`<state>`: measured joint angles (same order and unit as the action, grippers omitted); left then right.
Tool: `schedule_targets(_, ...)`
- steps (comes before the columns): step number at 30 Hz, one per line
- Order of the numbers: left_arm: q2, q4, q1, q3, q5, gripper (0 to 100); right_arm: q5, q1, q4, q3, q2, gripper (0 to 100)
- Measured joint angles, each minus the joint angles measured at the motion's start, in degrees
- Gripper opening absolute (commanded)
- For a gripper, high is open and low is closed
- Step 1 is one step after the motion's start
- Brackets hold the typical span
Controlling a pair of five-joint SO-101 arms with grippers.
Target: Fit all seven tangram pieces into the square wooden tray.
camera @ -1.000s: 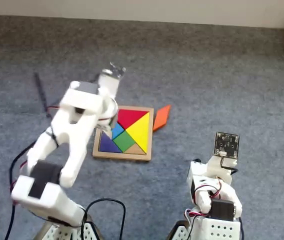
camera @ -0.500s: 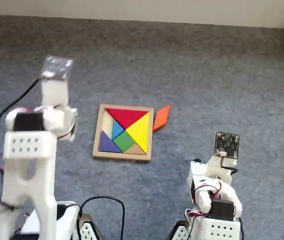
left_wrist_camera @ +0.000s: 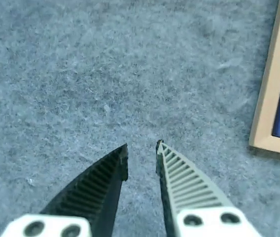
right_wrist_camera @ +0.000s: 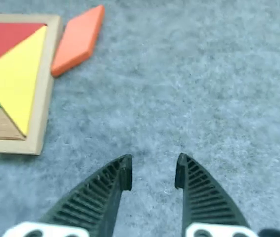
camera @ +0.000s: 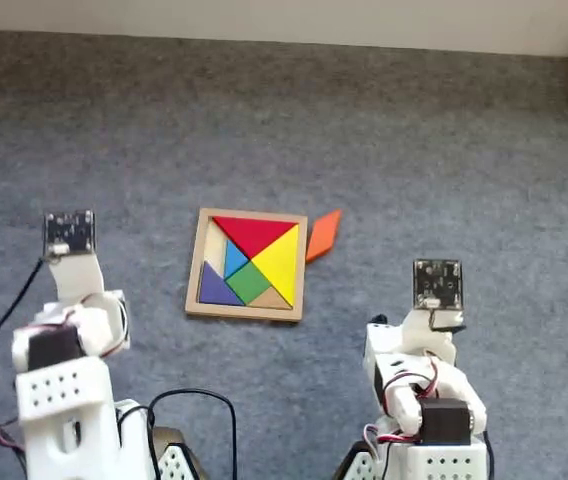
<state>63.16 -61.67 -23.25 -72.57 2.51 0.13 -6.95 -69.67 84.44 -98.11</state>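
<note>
Square wooden tray [camera: 246,314] at the middle of the grey worktop [camera: 444,150], packed with red, yellow, green, blue and purple pieces [camera: 279,262]; orange parallelogram [camera: 323,235] outside, just beside the tray's far right corner. Left gripper [left_wrist_camera: 141,145] low over the worktop near the tray's rim, fingers slightly parted, grasping nothing. Right gripper [right_wrist_camera: 153,163] over the worktop too, fingers released, apart from the orange parallelogram.

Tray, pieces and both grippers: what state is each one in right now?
Wooden tray: flat on the carpet, partly filled, with bare wood along one side.
Six pieces: seated flat inside the tray.
Orange piece: out of the tray, lying flat on the carpet close against its outer edge.
Left gripper: open, empty, over bare carpet.
Right gripper: open, empty, over bare carpet.
</note>
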Motion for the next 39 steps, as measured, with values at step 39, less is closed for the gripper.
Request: schedule_targets(39, 22.07, 0.35, -0.18, -11.34, 0.0, 12, -16.79, -11.69, 15.91, -72.18, 108.48, 16.0)
